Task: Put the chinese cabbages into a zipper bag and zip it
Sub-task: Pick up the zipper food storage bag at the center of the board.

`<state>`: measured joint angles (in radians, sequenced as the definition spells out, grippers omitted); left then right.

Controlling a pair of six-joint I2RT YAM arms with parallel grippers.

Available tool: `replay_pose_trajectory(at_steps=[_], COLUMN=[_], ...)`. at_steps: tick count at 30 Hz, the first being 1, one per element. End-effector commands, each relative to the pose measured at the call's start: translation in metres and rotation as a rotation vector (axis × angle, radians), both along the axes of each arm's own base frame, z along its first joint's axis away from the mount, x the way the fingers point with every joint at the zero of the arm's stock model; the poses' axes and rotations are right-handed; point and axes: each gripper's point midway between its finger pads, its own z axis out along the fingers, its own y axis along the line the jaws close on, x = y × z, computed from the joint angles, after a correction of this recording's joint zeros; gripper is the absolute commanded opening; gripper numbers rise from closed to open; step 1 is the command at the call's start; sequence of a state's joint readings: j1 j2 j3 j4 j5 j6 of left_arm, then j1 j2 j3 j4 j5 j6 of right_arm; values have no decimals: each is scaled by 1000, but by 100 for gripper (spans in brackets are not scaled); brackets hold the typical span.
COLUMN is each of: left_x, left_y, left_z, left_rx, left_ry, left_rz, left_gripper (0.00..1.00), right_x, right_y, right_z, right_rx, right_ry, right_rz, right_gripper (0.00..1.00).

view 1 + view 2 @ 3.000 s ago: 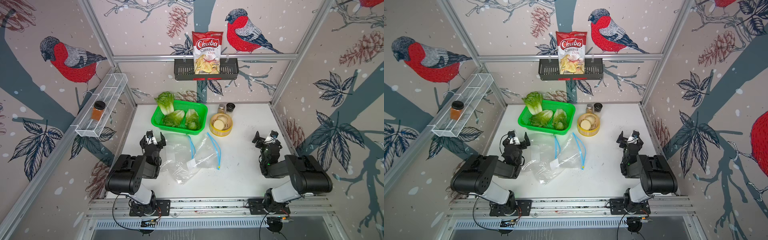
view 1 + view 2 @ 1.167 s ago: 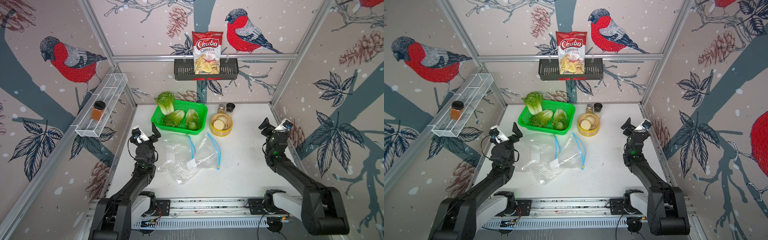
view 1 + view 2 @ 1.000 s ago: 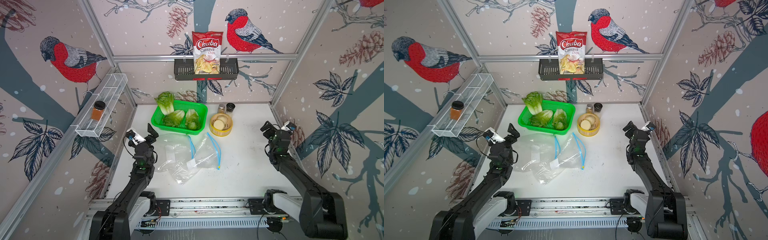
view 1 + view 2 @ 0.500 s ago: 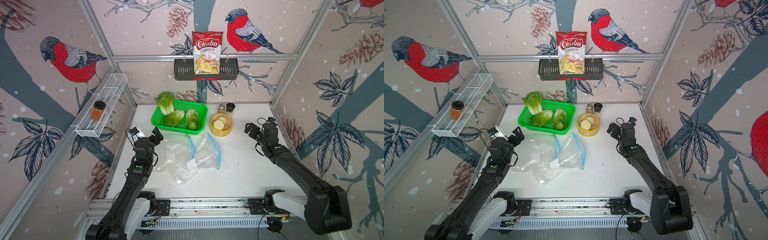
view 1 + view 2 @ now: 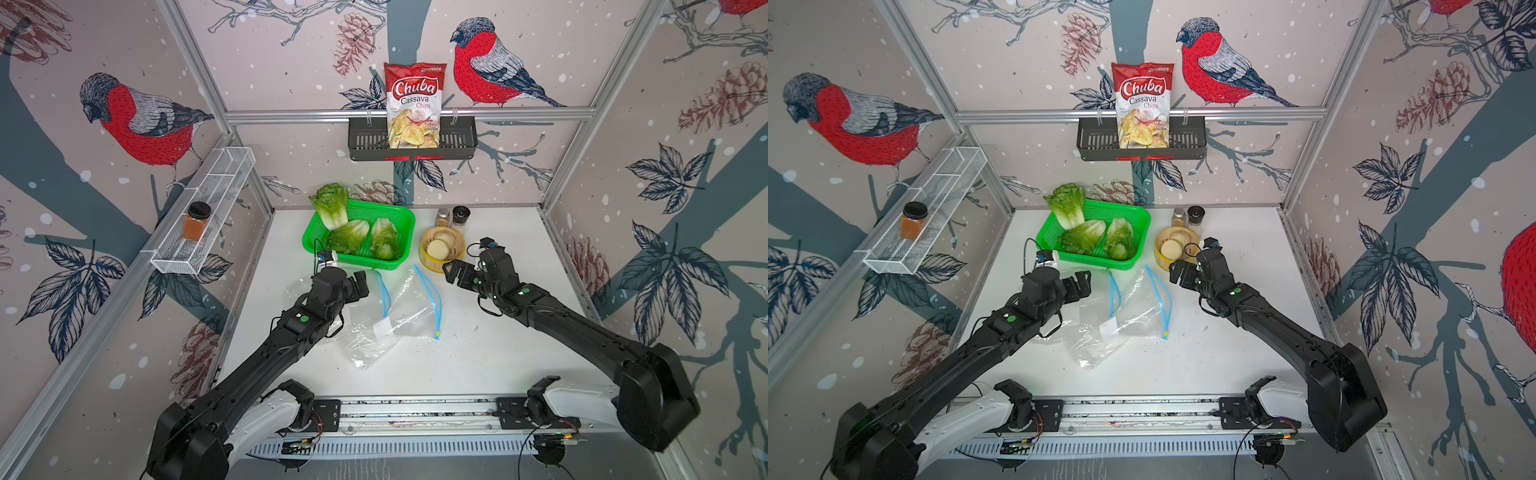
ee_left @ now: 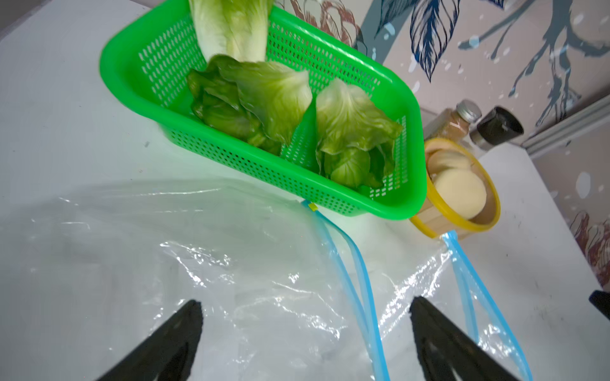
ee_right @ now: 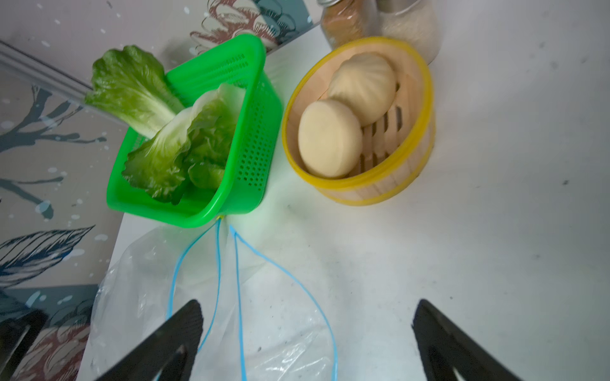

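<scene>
Three chinese cabbages lie in a green mesh basket at the back of the table; one stands upright in its far corner. Two clear zipper bags with blue zip strips lie overlapping in front of the basket, mouths toward the right. My left gripper hovers open over the left bag's mouth, nothing between its fingers. My right gripper is open and empty, just right of the bags, near the steamer.
A yellow-rimmed bamboo steamer with buns stands right of the basket, with two spice jars behind it. A wire shelf with an orange jar hangs on the left wall. A black rack with a chips bag hangs on the back wall.
Both arms have stretched out over the table. The left gripper moved right onto the bags; the right gripper moved left and nearer, next to the steamer. Both stayed open.
</scene>
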<state>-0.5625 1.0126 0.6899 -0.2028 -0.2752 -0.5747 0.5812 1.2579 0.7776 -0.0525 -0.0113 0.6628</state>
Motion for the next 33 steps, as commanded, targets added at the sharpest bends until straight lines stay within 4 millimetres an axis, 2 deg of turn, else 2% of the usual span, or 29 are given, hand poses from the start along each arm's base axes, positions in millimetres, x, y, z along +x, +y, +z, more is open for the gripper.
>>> replay_pose_trajectory(at_steps=[1, 7, 13, 15, 16, 23, 30, 33], left_x=[-7, -2, 9, 10, 14, 20, 26, 26], left_y=[-10, -42, -62, -62, -65, -51, -47, -48], left_z=[-11, -35, -56, -69, -68, -94, -98, -99], left_rx=[109, 203, 342, 409, 431, 598, 631, 631], left_ry=[55, 134, 213, 244, 240, 299, 284, 282], left_rz=[-13, -72, -96, -85, -71, 13, 59, 60], left_gripper=[97, 95, 93, 92, 92, 87, 70, 57], right_x=[-6, -9, -5, -4, -3, -3, -4, -4], right_y=[18, 23, 22, 20, 19, 17, 18, 20], right_z=[-3, -16, -9, -9, -8, -3, -4, -5], right_rx=[46, 61, 76, 82, 88, 116, 126, 130], right_ry=[18, 36, 10, 11, 13, 3, 7, 10], right_rz=[38, 35, 28, 22, 20, 24, 39, 51], right_gripper=[100, 100, 100, 100, 100, 100, 100, 100])
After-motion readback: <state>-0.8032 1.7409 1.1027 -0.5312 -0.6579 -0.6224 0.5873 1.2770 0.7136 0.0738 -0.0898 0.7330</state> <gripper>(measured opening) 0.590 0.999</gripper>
